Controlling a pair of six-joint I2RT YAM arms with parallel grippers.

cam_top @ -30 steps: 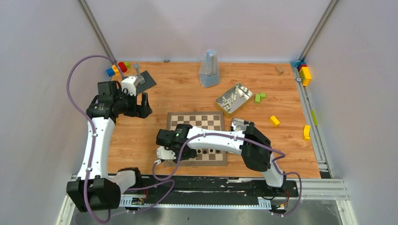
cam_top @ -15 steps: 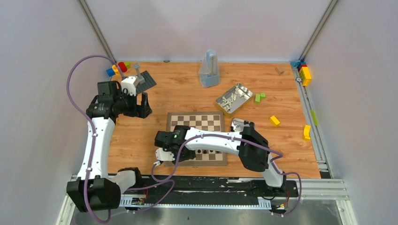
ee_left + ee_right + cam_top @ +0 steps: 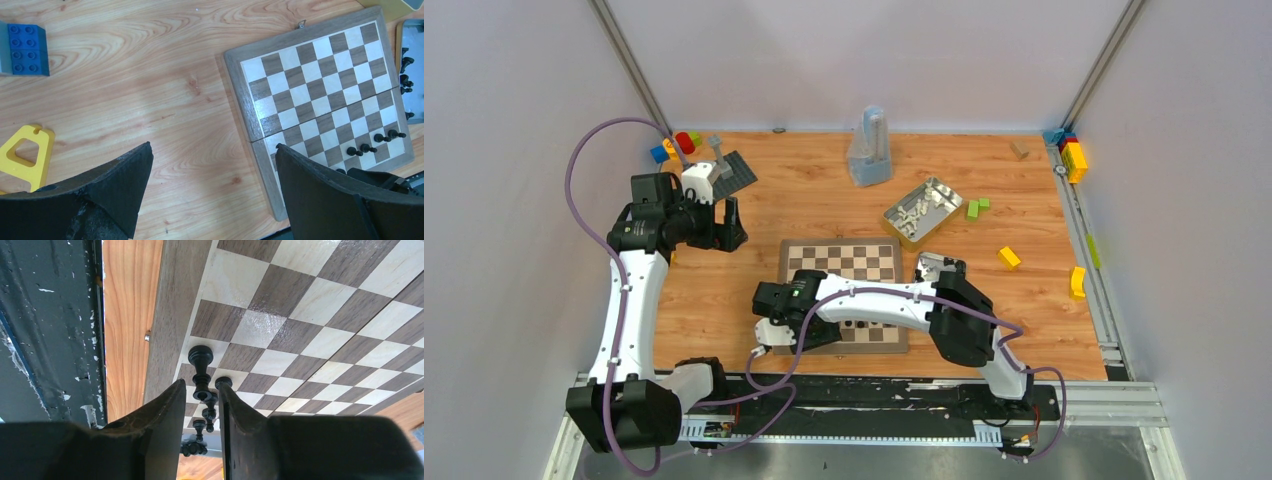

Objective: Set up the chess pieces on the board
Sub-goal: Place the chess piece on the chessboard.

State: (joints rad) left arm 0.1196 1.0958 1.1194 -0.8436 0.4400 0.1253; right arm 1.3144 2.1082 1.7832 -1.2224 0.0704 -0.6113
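The board (image 3: 844, 262) lies mid-table and also shows in the left wrist view (image 3: 320, 90). A few black chess pieces (image 3: 864, 324) stand in its near rows. My right gripper (image 3: 767, 335) hovers over the board's near edge, just left of its middle. In the right wrist view its jaws (image 3: 202, 385) are a narrow gap apart, and a row of black pieces (image 3: 200, 360) shows in the gap without touching them. My left gripper (image 3: 724, 225) is wide open and empty (image 3: 212, 146) over bare wood left of the board. Cream pieces lie in a tin (image 3: 922, 210).
A second tin (image 3: 411, 75) with black pieces sits at the board's right side. A dark studded plate (image 3: 734, 172) and coloured blocks (image 3: 674, 148) are at the back left. A clear bag (image 3: 869, 150), green blocks (image 3: 976, 208) and yellow blocks (image 3: 1009, 258) lie behind and to the right.
My right gripper has drawn slightly left, toward the board's near-left corner. The left arm has not moved.
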